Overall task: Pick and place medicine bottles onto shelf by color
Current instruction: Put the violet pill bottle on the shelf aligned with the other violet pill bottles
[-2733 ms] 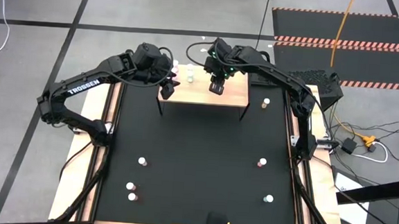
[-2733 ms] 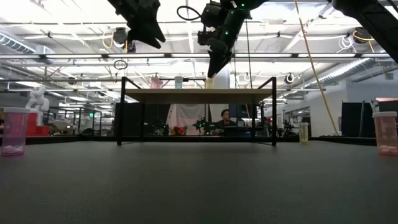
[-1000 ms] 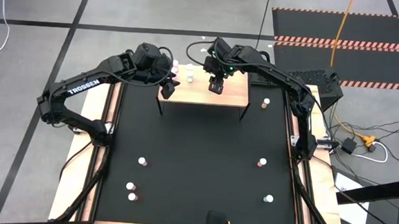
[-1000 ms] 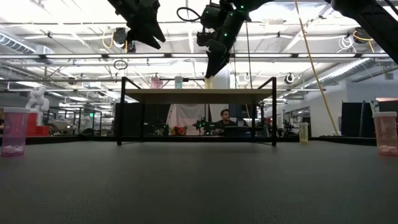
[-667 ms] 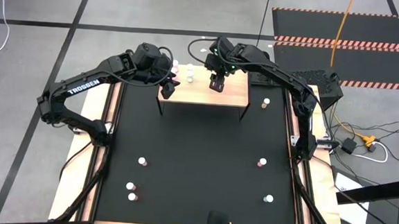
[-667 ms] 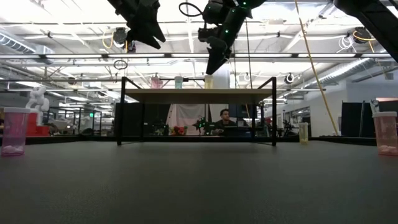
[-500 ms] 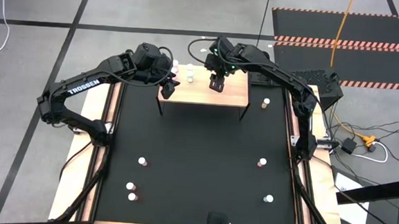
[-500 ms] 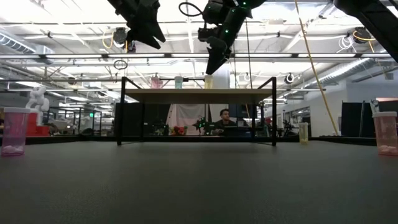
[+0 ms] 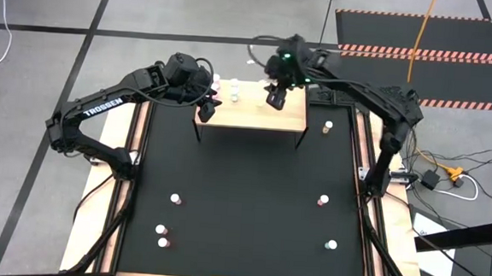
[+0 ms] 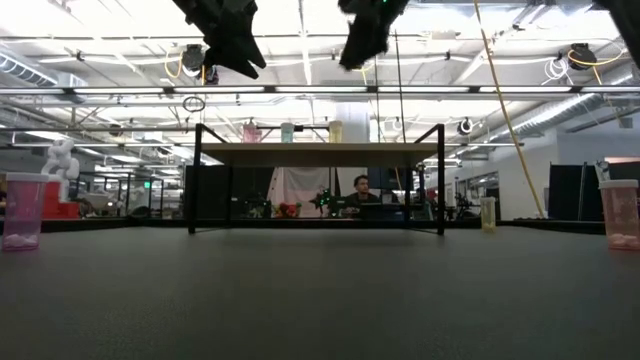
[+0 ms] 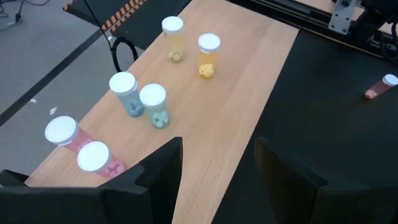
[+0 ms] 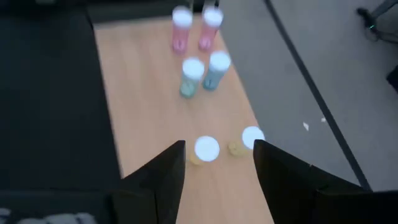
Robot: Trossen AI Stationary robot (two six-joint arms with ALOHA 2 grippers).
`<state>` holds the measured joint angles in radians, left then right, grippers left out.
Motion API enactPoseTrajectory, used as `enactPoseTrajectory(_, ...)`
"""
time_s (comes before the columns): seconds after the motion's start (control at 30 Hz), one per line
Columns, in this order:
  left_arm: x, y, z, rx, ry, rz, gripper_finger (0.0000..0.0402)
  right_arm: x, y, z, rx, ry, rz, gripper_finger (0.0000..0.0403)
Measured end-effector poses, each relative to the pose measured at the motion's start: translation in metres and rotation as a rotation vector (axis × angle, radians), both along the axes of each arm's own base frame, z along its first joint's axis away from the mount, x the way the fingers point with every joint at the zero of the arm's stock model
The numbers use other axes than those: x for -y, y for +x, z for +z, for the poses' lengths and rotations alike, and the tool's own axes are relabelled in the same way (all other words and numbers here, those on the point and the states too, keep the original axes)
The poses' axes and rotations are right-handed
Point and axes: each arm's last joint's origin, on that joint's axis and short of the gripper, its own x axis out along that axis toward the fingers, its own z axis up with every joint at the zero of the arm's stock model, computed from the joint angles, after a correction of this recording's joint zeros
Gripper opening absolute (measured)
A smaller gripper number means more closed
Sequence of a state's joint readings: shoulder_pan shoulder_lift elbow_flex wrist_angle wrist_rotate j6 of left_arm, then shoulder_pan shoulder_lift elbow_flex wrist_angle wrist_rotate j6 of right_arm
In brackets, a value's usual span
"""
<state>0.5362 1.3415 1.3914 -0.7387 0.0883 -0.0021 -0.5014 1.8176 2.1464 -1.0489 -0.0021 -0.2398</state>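
now the right hand, fingers spread and empty, hangs over the shelf at upper centre where six medicine bottles stand paired by colour; next likely fetching another bottle from the worktop.

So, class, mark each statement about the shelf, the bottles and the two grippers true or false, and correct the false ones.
1. Six medicine bottles stand on the shelf. True.
2. The bottles on the shelf are grouped in pairs by color. True: two pink, two blue, two yellow-orange.
3. The right gripper is shut on a bottle. False: its fingers are apart with nothing between them, above the shelf.
4. All bottles are already on the shelf. False: several still stand on the black mat.
5. The left gripper rests on the mat. False: it hangs open in the air over the shelf's end.
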Motion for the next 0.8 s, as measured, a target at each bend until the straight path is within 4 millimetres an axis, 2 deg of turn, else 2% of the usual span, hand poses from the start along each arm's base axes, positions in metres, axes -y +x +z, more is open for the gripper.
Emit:
enactPoseTrajectory(0.17, 0.002, -0.003, -0.001, -0.021, -0.011, -0.002, 0.0202, -0.023, -0.022, 0.031, 0.124, 0.033, -0.054, 0.0185)
enactPoseTrajectory(0.3, 0.016, -0.027, 0.009, -0.110, -0.028, -0.027, 0.0202, -0.047, -0.029, 0.047, 0.193, 0.072, -0.050, 0.0176)
enactPoseTrajectory(0.43, 0.032, -0.055, 0.023, -0.125, -0.032, -0.025, 0.0202, -0.071, -0.025, 0.053, 0.247, 0.105, -0.041, 0.0160)
enactPoseTrajectory(0.53, 0.042, -0.068, 0.032, -0.057, -0.008, -0.025, 0.0202, -0.088, -0.018, 0.056, 0.281, 0.065, -0.139, 0.0147)
enactPoseTrajectory(0.63, 0.046, -0.071, 0.032, -0.018, 0.014, -0.034, 0.0202, -0.106, -0.013, 0.055, 0.291, 0.003, -0.244, 0.0134)
enactPoseTrajectory(0.8, 0.049, -0.065, 0.013, -0.057, -0.032, -0.074, 0.0202, -0.141, -0.010, 0.053, 0.299, -0.044, -0.340, 0.0117)
